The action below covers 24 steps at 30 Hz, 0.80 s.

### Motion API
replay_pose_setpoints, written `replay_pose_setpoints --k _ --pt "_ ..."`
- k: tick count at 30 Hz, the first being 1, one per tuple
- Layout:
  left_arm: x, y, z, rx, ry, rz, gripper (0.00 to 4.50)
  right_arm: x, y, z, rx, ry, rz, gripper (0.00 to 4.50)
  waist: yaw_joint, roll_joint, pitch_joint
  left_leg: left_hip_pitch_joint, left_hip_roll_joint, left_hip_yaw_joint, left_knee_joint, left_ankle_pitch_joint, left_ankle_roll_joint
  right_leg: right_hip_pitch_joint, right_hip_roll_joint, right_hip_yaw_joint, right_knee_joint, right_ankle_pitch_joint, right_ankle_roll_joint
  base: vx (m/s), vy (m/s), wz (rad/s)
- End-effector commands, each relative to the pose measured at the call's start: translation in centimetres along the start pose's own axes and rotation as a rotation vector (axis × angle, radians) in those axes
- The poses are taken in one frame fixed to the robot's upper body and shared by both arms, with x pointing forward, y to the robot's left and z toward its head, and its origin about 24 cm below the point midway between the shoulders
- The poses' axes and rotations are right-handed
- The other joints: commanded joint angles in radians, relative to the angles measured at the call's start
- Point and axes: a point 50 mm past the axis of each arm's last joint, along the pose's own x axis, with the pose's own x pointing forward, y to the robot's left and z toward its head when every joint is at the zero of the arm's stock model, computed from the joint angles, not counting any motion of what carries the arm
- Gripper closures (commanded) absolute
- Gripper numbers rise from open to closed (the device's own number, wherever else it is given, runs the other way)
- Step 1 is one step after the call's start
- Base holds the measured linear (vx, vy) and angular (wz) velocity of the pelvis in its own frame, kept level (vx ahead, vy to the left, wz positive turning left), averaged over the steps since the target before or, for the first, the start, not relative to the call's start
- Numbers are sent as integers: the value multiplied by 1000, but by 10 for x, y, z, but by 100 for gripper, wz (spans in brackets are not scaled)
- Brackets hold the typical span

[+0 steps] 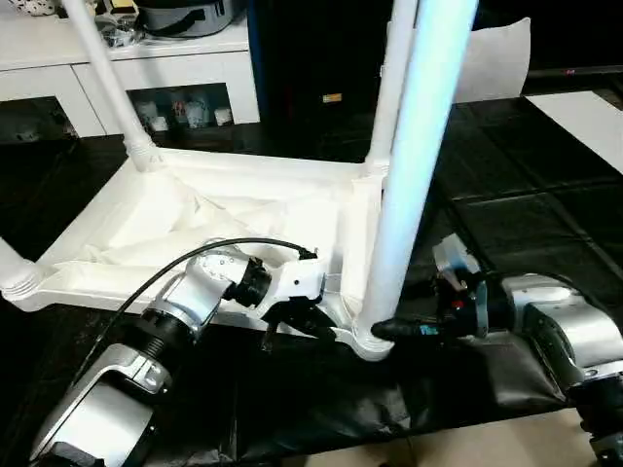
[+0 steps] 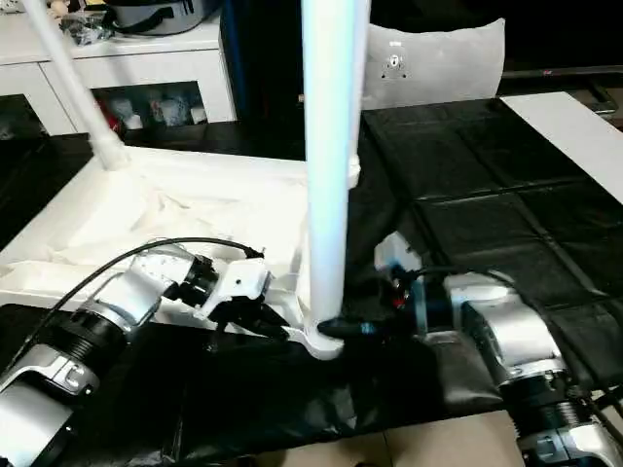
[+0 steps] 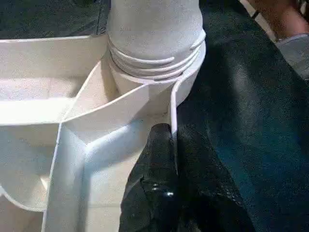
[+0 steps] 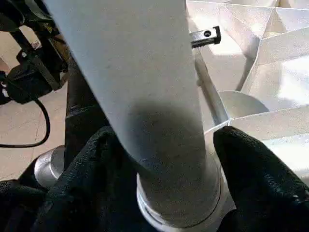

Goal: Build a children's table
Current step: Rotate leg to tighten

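Observation:
The children's table top [image 1: 195, 224] lies upside down on the black work surface, ribs facing up. White legs stand in its corner sockets: one at the far left [image 1: 102, 78], one at the far right [image 1: 394, 88], a stub at the left edge [image 1: 10, 268]. The near right leg [image 1: 414, 165] rises from the socket [image 3: 154, 63] closest to me. My left gripper [image 1: 302, 321] is shut on the top's thin rim wall [image 3: 171, 104] beside that socket. My right gripper [image 1: 384, 331] clasps the base of the near right leg [image 4: 145, 96], one black finger [image 4: 256, 179] on each side.
A white cabinet with glass doors [image 1: 146, 78] stands behind the work surface at the back left. A white sheet [image 1: 584, 117] lies at the right, a white bag [image 1: 496, 58] behind the table. The black cover's front edge meets pale floor [image 1: 438, 452] below my arms.

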Motion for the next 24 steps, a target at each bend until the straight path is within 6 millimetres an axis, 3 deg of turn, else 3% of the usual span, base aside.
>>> replay_pose_setpoints --k 1,9,13,17,20,21,22,23,24 --pt "2 1 14 86 6 -54 450 5 1 9 -36 -3 38 157 -6 -18 -74 26 64 -28 -75 -256 43 46 -69 49 -69 -363 -192 0 0 0" --pt "1 1 12 87 10 -48 450 7 3 9 -12 -5 64 230 -5 -17 -77 24 64 -27 -74 -233 49 48 -68 49 -63 -314 -206 0 0 0" --pt "0 3 11 61 -4 -13 450 7 5 8 2 -13 63 238 -4 -15 -76 25 64 -28 -74 -240 47 47 -69 48 -67 -345 -195 0 0 0" --pt "5 17 17 -74 -75 174 450 19 -5 11 36 -63 -139 241 -11 -15 -72 27 61 -29 -76 -264 26 45 -68 47 -72 -393 -185 0 0 0" --pt "7 21 20 -121 -98 233 450 24 -12 11 44 -66 -242 241 -23 -17 -69 28 56 -32 -77 -289 9 43 -69 43 -80 -452 -162 0 0 0" --pt "14 28 27 -201 -144 322 450 33 -25 12 81 -90 -423 242 -40 -19 -66 21 54 -34 -79 -293 3 48 -68 42 -81 -472 -149 0 0 0" --pt "17 30 30 -238 -163 353 450 36 -30 13 98 -94 -491 244 -46 -14 -66 20 54 -38 -80 -295 -7 47 -67 39 -76 -471 -153 0 0 0" --pt "20 31 32 -269 -180 379 450 38 -35 13 113 -96 -553 245 -65 -19 -67 17 48 -42 -81 -318 -12 51 -65 31 -84 -495 -139 0 0 0" --pt "22 32 35 -282 -190 394 450 40 -37 13 122 -95 -598 246 -72 -18 -68 18 47 -42 -80 -320 -10 51 -66 31 -85 -498 -135 0 0 0"
